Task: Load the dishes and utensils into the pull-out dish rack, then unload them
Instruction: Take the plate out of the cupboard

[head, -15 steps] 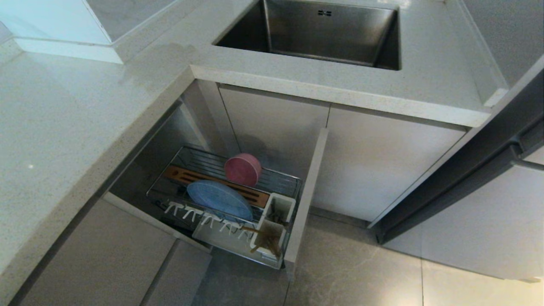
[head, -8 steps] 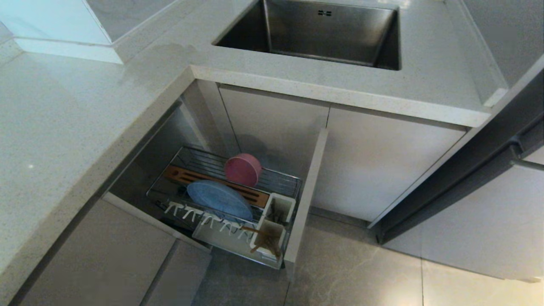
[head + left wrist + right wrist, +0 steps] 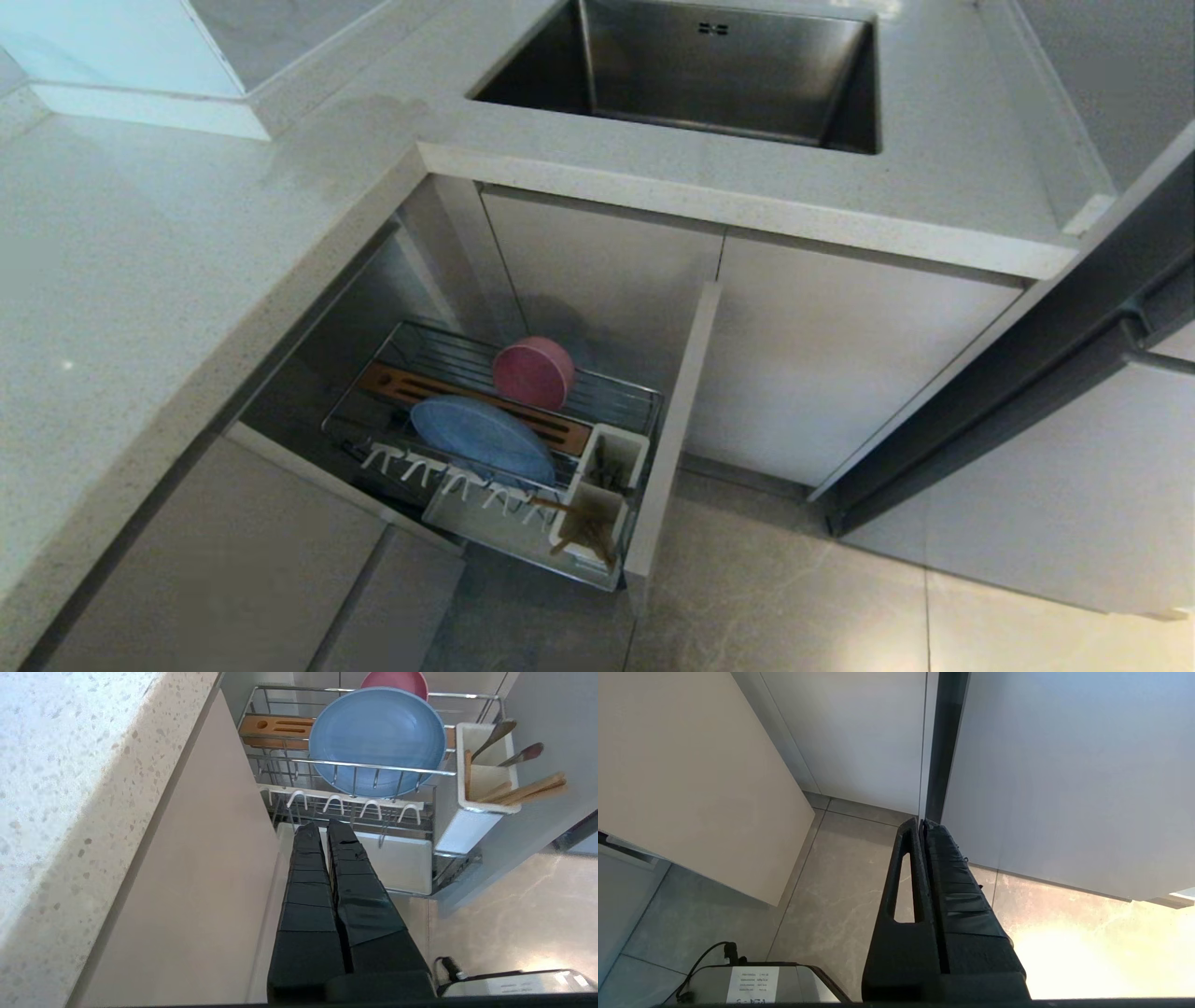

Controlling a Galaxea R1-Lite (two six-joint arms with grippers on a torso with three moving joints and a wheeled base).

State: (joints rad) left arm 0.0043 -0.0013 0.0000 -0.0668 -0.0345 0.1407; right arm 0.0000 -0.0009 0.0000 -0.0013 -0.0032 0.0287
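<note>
A kitchen corner with a pale speckled stone countertop [image 3: 168, 271], a steel sink [image 3: 709, 70] sunk into it, beige cabinet fronts below and grey floor tiles [image 3: 775, 597] makes up the setting.

Under the countertop's inner corner the chrome wire pull-out dish rack [image 3: 509, 439] stands drawn out over the floor, its beige front panel [image 3: 674, 420] edge-on at its outer end. A wide, shallow pale-blue round plate [image 3: 481, 439] stands on edge in the rack, just behind the row of white plastic prongs [image 3: 448, 476] along the rack's front edge and touching the wooden slotted strip [image 3: 467, 406] that runs the rack's length. Behind the strip, against the rack's rear wire rail, a small pink round bowl [image 3: 533, 371] also stands on edge. At the rack's outer end, beside the front panel, sit the white utensil cups [image 3: 602, 495]: light-wood chopsticks [image 3: 525, 789] lean out of the nearer cup, and silver metal handles [image 3: 507, 742], a slim spoon among them, rise from the farther one.

The left gripper [image 3: 324, 828] hangs before the rack's front edge, apart from it, pointing toward the prongs; its black fingers are pressed together and carry nothing. The right gripper [image 3: 921, 823] sits off to the side over the floor tiles, facing plain cabinet doors [image 3: 859, 732], its fingers likewise closed and empty.
</note>
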